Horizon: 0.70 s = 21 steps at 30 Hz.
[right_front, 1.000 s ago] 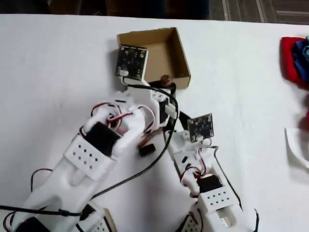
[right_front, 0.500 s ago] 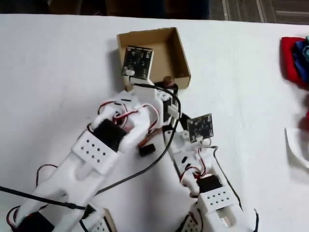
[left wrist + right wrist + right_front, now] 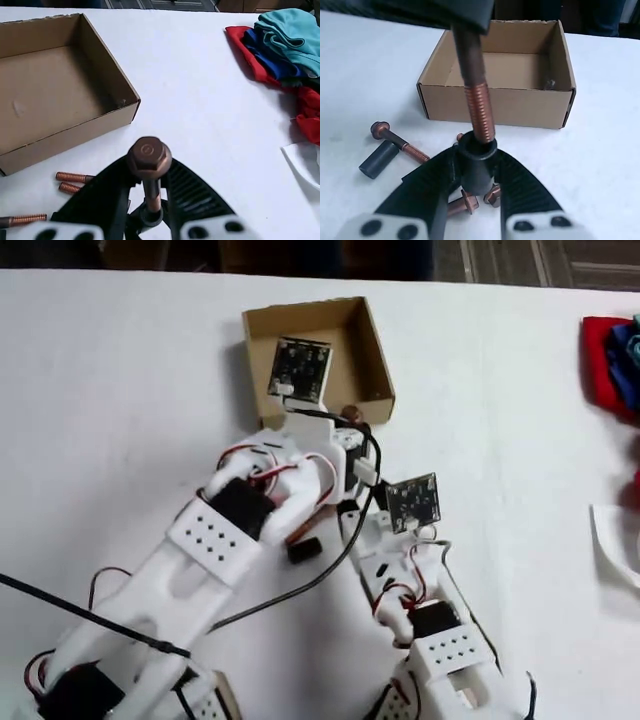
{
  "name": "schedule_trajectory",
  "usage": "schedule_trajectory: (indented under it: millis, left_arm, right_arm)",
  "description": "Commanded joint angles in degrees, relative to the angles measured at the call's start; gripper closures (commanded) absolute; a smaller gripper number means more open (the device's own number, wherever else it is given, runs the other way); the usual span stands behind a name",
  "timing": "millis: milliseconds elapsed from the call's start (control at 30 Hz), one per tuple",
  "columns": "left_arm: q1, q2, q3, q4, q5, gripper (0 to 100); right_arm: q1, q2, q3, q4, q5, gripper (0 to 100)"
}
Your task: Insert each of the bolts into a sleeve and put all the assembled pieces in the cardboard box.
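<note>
**Bolt (image 3: 149,159) meets sleeve (image 3: 477,167)**

My left gripper (image 3: 147,197) is clamped on the bolt's shank. My right gripper (image 3: 476,177) is squeezing the sleeve, and the threaded tip is right at its mouth, close to the box (image 3: 495,107). Insertion looks like the step in hand. Next it needs a straight push down the bore. How deep the tip sits, I cannot tell. Spare bolts (image 3: 400,142) lie on the table (image 3: 210,100), one cut off at the edge.

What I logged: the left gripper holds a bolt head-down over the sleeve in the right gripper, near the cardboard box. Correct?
Not head-down: the bolt points threaded end down, tip at the mouth of the sleeve, in the right wrist view. Otherwise right: left gripper holds it, right gripper holds the sleeve, cardboard box nearby.
</note>
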<state>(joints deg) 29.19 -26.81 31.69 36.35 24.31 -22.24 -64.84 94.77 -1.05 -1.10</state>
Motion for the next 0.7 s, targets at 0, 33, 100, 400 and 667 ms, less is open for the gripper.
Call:
schedule_trajectory:
  millis: [0,33,100,400,667]
  left_arm:
    - [0.4,0.0,0.2,-1.0,-0.4,97]
    - [0.4,0.0,0.6,-1.1,-0.5,97]
    - [0.4,0.0,1.6,-1.1,-2.9,97]
    - [1.9,-0.1,4.2,-1.0,-6.9,97]
    - [4.2,-0.3,0.7,8.8,-8.9,76]
  right_arm:
    - [0.0,-0.9,-3.8,0.2,0.5,97.8]
    - [0.0,-1.6,-3.8,0.5,0.5,97.8]
    - [0.0,-4.0,-3.8,2.1,0.5,97.8]
    - [0.0,-16.2,-3.7,11.6,0.3,97.8]
    - [0.0,-17.5,-3.4,12.8,0.3,97.8]
